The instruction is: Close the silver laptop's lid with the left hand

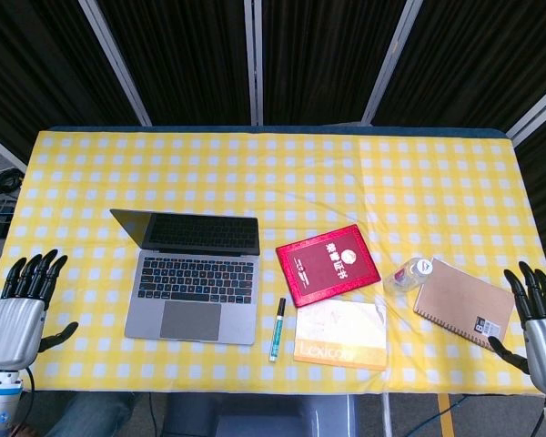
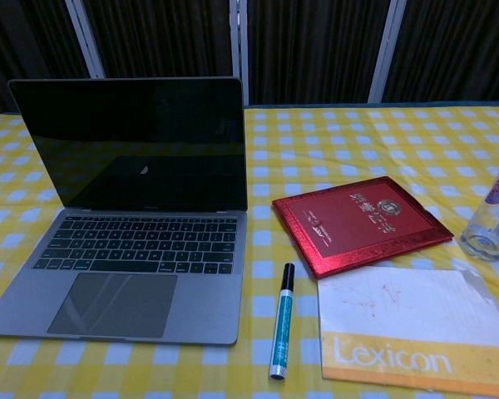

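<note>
The silver laptop (image 1: 193, 282) stands open on the yellow checked table, left of centre, its dark screen (image 2: 133, 141) upright and facing me. My left hand (image 1: 20, 305) hangs at the table's left front corner, well left of the laptop, fingers spread and holding nothing. Over at the right front corner, my right hand (image 1: 539, 319) is likewise spread and empty. Neither hand appears in the chest view.
A red booklet (image 1: 328, 264) lies right of the laptop, with a Lexicon pad (image 1: 342, 333) in front of it and a green marker (image 1: 278, 329) between pad and laptop. A clear bottle (image 1: 409, 273) and a brown spiral notebook (image 1: 464, 302) sit further right.
</note>
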Controlling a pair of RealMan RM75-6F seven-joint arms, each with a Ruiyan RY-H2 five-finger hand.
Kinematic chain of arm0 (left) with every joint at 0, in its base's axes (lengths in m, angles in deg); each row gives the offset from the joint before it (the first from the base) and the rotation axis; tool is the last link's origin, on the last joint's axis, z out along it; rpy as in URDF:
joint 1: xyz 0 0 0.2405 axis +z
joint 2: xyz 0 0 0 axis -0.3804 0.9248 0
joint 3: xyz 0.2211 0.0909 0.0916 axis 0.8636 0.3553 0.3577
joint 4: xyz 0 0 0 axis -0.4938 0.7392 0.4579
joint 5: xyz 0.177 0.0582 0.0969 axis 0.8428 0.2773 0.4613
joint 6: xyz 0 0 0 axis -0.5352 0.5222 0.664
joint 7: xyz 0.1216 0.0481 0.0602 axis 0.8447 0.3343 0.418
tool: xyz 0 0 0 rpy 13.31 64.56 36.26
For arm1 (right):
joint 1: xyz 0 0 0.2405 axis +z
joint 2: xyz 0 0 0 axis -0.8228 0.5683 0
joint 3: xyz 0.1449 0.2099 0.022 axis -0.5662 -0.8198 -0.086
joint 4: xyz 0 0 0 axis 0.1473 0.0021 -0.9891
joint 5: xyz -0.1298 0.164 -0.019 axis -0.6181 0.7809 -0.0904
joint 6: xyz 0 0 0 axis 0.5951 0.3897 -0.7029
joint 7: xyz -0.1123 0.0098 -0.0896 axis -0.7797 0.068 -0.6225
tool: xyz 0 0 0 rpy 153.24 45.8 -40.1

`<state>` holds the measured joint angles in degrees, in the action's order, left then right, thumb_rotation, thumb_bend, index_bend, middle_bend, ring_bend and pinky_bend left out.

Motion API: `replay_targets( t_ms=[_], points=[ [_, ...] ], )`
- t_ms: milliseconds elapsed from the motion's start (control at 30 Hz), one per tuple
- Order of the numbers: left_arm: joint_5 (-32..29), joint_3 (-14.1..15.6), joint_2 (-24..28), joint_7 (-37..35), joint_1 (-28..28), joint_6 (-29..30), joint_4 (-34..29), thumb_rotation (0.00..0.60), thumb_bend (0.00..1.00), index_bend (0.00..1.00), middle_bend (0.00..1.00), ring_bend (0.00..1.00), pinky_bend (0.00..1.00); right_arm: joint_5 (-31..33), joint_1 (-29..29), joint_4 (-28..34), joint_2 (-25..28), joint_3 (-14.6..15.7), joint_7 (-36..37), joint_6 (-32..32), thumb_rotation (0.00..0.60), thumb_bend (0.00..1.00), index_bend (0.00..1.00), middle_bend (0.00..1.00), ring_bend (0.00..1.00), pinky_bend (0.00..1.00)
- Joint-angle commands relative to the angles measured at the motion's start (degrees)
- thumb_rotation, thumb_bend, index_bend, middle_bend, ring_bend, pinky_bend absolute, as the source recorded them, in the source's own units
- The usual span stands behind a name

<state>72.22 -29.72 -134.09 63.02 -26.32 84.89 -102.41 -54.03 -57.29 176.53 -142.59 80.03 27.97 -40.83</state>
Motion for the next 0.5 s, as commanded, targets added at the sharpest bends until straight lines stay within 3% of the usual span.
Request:
replay_targets(
  t_ms=[33, 233, 300, 400, 467, 500],
  points=[
    [0.18, 0.10, 0.15, -0.16, 0.19, -0.09, -0.18, 0.600, 0.00, 0.00, 0.00, 0.00, 0.00, -0.19, -0.05, 0.11, 0.06, 0.02, 0.29, -0.12, 0.600, 0.00, 0.01, 0.00, 0.00, 0.00],
    [0.43, 0.12, 0.50, -0.56, 0.32, -0.08, -0.40, 0.600, 0.00, 0.00, 0.00, 0.00, 0.00, -0.32, -0.10, 0.09, 0.18, 0.16, 0.58, 0.03, 0.600, 0.00, 0.01, 0.00, 0.00, 0.00],
    [0.41, 0.16, 0.67, -0.91, 0.26, -0.33, -0.45, 0.600, 0.09, 0.00, 0.00, 0.00, 0.00, -0.26, -0.04, 0.15, 0.20, 0.21, 0.76, 0.25, 0.600, 0.00, 0.01, 0.00, 0.00, 0.00],
    [0.24, 0.14, 1.67, -1.95, -1.00, -2.79, -0.79, 0.600, 0.48, 0.00, 0.00, 0.00, 0.00, -0.09, -0.05, 0.41, 0.30, 0.25, 1.09, 0.43, 0.600, 0.00, 0.01, 0.00, 0.00, 0.00],
    [-0.10, -0.68, 3.05, -2.63, -3.01, -5.58, -1.81, 0.600, 0.80, 0.00, 0.00, 0.00, 0.00, -0.15, 0.05, 0.37, 0.31, 0.28, 0.97, 0.66, 0.600, 0.00, 0.01, 0.00, 0.00, 0.00],
    [-0.36, -1.60, 3.69, -2.97, -4.22, -6.76, -2.40, 0.600, 0.88, 0.00, 0.00, 0.00, 0.00, -0.08, 0.12, 0.36, 0.30, 0.27, 0.90, 0.82, 0.600, 0.00, 0.01, 0.00, 0.00, 0.00]
  ],
)
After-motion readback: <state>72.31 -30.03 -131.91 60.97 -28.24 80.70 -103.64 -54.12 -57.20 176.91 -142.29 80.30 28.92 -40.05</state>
